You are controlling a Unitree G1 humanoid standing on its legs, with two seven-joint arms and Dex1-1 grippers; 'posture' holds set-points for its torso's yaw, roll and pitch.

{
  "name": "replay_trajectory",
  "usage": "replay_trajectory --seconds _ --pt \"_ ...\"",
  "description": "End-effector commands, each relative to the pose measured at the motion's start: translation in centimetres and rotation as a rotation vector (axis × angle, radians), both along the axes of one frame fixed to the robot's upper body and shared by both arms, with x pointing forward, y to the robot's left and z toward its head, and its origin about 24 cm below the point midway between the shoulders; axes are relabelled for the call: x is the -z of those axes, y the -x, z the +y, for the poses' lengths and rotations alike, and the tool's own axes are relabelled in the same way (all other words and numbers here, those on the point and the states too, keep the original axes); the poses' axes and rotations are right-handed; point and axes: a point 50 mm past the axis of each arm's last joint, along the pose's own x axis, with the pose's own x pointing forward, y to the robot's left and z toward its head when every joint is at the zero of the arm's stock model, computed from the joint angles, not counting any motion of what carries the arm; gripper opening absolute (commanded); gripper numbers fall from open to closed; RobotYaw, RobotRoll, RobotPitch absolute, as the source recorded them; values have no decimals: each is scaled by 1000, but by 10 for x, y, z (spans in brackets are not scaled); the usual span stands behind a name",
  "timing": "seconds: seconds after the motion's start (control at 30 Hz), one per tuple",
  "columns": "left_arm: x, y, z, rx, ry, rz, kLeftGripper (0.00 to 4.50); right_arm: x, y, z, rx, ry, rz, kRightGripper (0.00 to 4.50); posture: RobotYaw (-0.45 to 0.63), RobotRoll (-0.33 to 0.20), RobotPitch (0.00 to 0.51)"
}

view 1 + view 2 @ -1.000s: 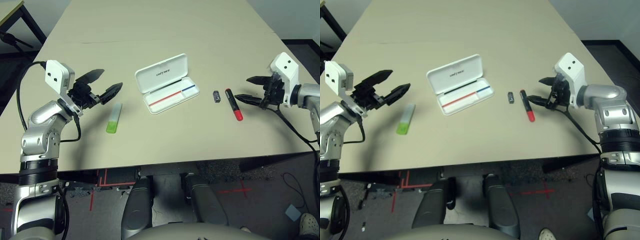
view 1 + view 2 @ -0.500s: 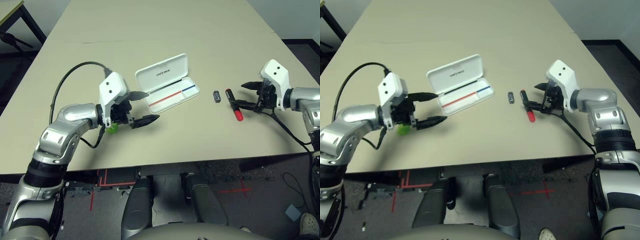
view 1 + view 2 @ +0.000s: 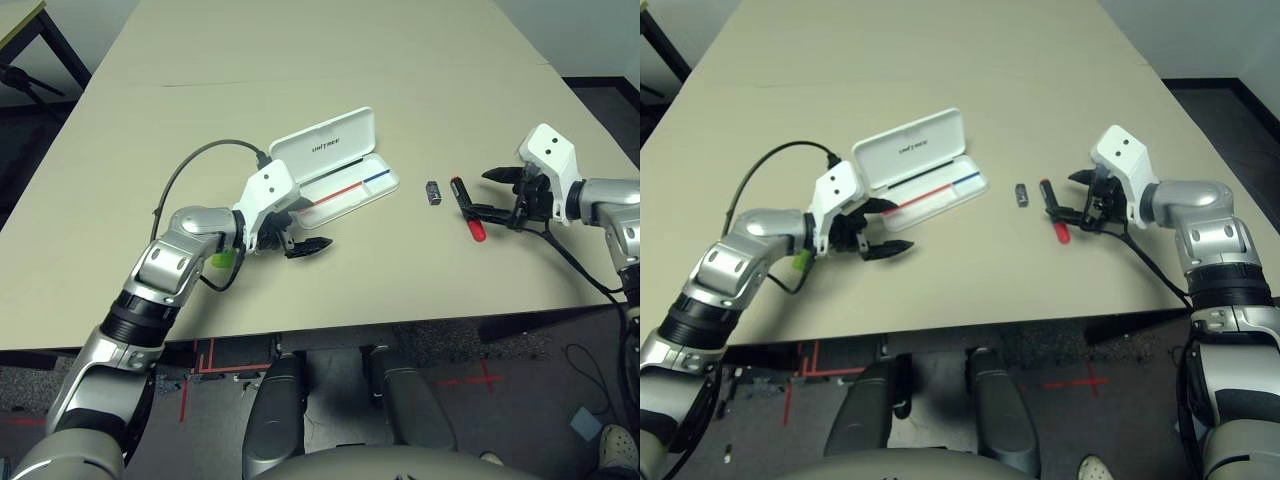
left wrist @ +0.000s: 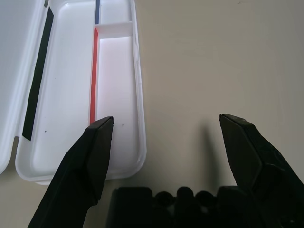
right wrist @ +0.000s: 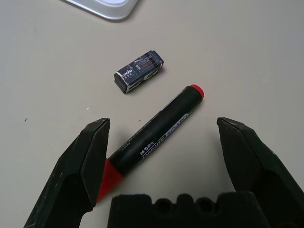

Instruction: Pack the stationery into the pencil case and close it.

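The white pencil case (image 3: 335, 165) lies open at the table's middle, lid back, a red-and-blue line in its tray (image 4: 116, 95). My left gripper (image 3: 298, 232) hovers open at the tray's near left corner, one finger (image 4: 95, 147) over the tray and the other over bare table. The lime-green-ended stick (image 3: 800, 262) peeks out behind my left forearm. To the right of the case lie the small dark block (image 3: 433, 192) and the red-and-black marker (image 3: 467, 208). My right gripper (image 3: 492, 194) stands open and empty, straddling the marker (image 5: 156, 126), with the block (image 5: 138, 71) just beyond.
The beige table (image 3: 300, 60) stretches far back behind the case. Its near edge (image 3: 400, 312) runs close below both grippers. A black cable (image 3: 195, 165) loops over my left arm.
My left arm has swung right from beside the green-ended stick to the case's near corner. My right gripper edged in over the marker, then held still. Both stayed open.
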Motion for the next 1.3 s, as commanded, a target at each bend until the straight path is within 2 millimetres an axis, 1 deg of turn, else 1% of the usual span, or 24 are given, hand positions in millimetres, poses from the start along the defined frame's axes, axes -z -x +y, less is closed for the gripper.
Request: replay_trajectory --seconds 0.03,0.33,0.37,0.43,0.47,0.67,0.77,1.0,1.1,1.23,1.3 --pt "8 -2 -2 6 -35 20 4473 -2 3 -4 15 17 -2 4500 -80 0 193" --pt "15 -3 -1 15 -55 51 4473 -2 6 -6 30 24 -11 4500 -94 0 199" --pt "15 -3 -1 16 -56 52 4310 -1 6 -6 31 25 -12 4500 -94 0 199" --pt "15 -3 -1 20 -60 55 3855 -1 6 -6 33 26 -14 4500 -94 0 199" --pt "16 -3 0 20 -66 58 3517 -1 6 -6 34 26 -15 4500 -95 0 200" --pt "18 -3 2 27 -98 75 1070 -1 6 -6 38 25 -24 4500 -95 0 200" --pt "20 -2 4 27 -120 87 46 -1 5 -5 40 23 -29 4500 -95 0 200" --pt "20 -2 5 40 -138 84 46 -1 4 -4 44 21 -38 4500 -95 0 204" --pt "15 -1 6 65 -140 55 46 -1 3 -4 45 20 -41 4500 -91 0 203" --pt "6 5 7 143 -151 8 46 0 3 -4 47 20 -41 4500 -91 0 203" --pt "3 14 8 214 -157 -3 46 1 2 -4 47 21 -39 4500 -80 0 201"
